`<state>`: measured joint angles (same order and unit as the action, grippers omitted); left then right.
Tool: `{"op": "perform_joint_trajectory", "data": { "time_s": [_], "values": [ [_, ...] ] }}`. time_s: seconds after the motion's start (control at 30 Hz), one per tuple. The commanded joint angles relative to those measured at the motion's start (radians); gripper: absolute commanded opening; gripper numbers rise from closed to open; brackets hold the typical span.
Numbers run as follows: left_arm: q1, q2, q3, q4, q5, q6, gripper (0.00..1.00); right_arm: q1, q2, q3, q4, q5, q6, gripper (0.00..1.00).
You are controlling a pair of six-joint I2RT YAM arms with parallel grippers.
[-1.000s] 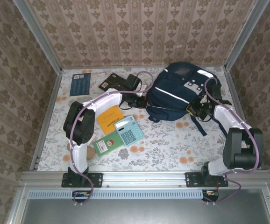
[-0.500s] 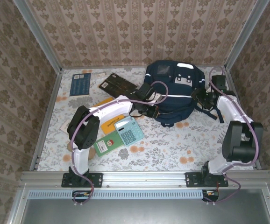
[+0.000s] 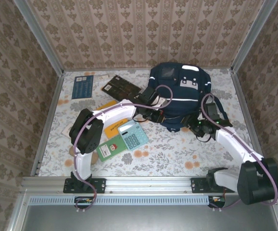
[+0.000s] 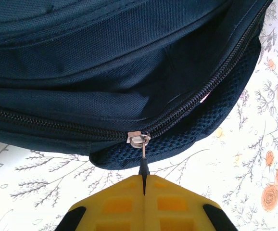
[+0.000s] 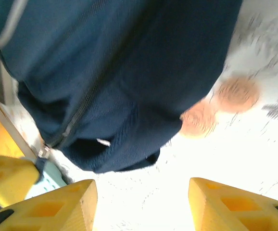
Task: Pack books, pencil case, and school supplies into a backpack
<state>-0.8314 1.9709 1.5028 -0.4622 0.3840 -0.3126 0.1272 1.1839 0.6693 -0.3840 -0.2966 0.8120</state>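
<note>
The navy backpack [image 3: 180,91] lies at the back right of the table. My left gripper [image 3: 160,115] is at its near left edge, shut on the zipper pull [image 4: 143,166] just below the metal slider [image 4: 139,138]; the zipper is closed. My right gripper [image 3: 197,126] hovers open at the backpack's near edge [image 5: 129,72], holding nothing. The light blue calculator [image 3: 132,134], the green book [image 3: 110,147] and the orange-yellow book [image 3: 114,124] lie under the left arm. The black book [image 3: 121,85] and the dark blue book [image 3: 83,86] lie at the back. The tan pencil case [image 3: 72,150] peeks out beside the left arm.
Patterned walls with metal posts close in the table on three sides. A dark strap [image 3: 215,103] trails from the backpack's right side near my right arm. Bare floral tabletop [image 3: 177,154] lies in front of the backpack.
The backpack has shifted back and left and turned. My right gripper opened, let go at the backpack's right side and swung to its near edge. My left gripper moved right with the zipper.
</note>
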Motion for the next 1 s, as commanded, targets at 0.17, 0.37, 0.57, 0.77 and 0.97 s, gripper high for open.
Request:
{"op": "perform_joint_trajectory", "data": {
  "time_s": [0.17,0.37,0.57,0.77,0.97],
  "values": [
    [-0.024,0.049,-0.010,0.017,0.072,-0.030,0.00,0.039,0.116,0.049,0.132,0.008,0.063,0.54],
    [-0.043,0.078,0.006,0.028,0.075,-0.046,0.12,0.039,0.150,0.065,0.129,0.013,0.050,0.54],
    [-0.056,0.096,0.013,0.033,0.067,-0.054,0.18,0.040,0.148,0.066,0.125,0.014,0.046,0.54],
    [-0.064,0.097,0.010,0.037,0.022,-0.071,0.20,0.040,0.146,0.068,0.125,0.008,0.044,0.54],
    [-0.062,0.103,0.022,0.058,-0.043,-0.116,0.21,0.039,0.140,0.061,0.123,0.001,0.039,0.54]
  ]
}}
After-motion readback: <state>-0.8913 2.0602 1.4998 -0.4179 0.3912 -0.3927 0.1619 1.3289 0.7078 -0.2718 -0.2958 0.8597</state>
